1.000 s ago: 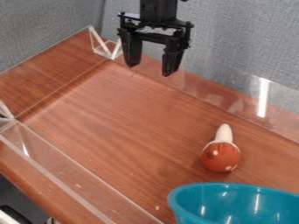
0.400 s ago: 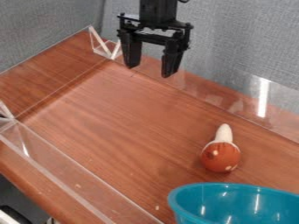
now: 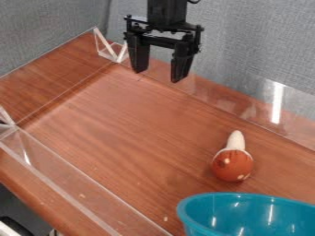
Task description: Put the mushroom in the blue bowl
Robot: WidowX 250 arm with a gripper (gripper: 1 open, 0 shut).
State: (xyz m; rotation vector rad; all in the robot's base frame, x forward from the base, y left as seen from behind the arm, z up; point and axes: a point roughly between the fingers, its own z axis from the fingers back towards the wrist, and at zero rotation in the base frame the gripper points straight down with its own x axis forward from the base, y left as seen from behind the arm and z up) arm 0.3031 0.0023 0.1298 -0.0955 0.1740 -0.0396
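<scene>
Jaws wide, nothing between them; my gripper (image 3: 163, 66) hangs pointing down at 12 o'clock of wooden table (image 3: 110, 120), near back wall. Mushroom (image 3: 233, 159) lies on its side at 4 o'clock, well apart from gripper, red cap toward me, stem pointing away. Blue bowl (image 3: 246, 218) at 5 o'clock, just beside cap. I judge step: approach, not yet begun. Next: I must carry gripper across to mushroom, descend, straddle cap.

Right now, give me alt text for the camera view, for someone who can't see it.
A toy mushroom lies on its side on a wooden table, just behind a blue bowl at the bottom edge. The robot's open claw hangs empty at the far side, well away from both.
</scene>
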